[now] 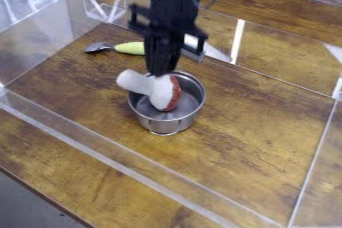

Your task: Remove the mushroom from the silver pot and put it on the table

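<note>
- Hanging straight down over the silver pot (168, 110), the black gripper (163, 69) has its jaws drawn together, their tips at the top of the mushroom (150, 89).
- The grip looks set at the top of the mushroom's cap, though motion blur around the fingers makes the contact itself hard to judge.
- The mushroom leans across the pot's left rim, whitish stem pointing up and to the left, red-brown cap down inside the pot.
- The pot, shiny steel and round, sits on the table (254, 142) near the middle of the dark brown wood planks.
- A yellow-green spoon handle (130, 47) lies on the planks behind and to the left of the pot, partly hidden by the arm.
- Just left of the handle rests the spoon's small silver head.
- Low clear acrylic walls (94, 142) border the tabletop, the nearest running diagonally across the foreground.
- This single camera looks down from the front, with the arm entering from the top edge.
</note>
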You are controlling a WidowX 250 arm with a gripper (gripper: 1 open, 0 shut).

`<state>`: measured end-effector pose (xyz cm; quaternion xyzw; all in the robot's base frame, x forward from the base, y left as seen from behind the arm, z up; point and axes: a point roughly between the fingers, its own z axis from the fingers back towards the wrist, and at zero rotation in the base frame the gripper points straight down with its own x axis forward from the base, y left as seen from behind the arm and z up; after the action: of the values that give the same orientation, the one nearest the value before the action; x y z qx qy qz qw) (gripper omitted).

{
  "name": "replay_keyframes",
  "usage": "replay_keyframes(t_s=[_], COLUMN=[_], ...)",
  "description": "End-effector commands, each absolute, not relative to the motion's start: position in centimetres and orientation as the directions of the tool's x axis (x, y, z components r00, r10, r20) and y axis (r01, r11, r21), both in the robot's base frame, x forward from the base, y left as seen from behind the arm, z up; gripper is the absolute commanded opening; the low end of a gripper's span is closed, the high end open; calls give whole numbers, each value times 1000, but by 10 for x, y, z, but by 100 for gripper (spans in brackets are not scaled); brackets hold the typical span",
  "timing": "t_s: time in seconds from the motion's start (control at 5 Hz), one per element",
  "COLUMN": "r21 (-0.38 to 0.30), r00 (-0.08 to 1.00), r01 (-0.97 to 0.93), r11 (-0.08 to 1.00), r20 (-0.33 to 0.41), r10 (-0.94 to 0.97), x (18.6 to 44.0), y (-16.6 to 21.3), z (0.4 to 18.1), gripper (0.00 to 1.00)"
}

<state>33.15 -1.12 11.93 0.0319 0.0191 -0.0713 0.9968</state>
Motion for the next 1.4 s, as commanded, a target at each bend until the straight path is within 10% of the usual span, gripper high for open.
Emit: replay_keyframes(t_s=[0.0,0.2,1.2], r21=[98,109,134], r00=[989,989,999], r01=[125,118,48], r11=[987,987,990], r20=[63,76,-20], r10=[-131,-127,-46], x=[346,355,337], y=[-24,-32,-20], z=[167,154,128], gripper=[0,100,100])
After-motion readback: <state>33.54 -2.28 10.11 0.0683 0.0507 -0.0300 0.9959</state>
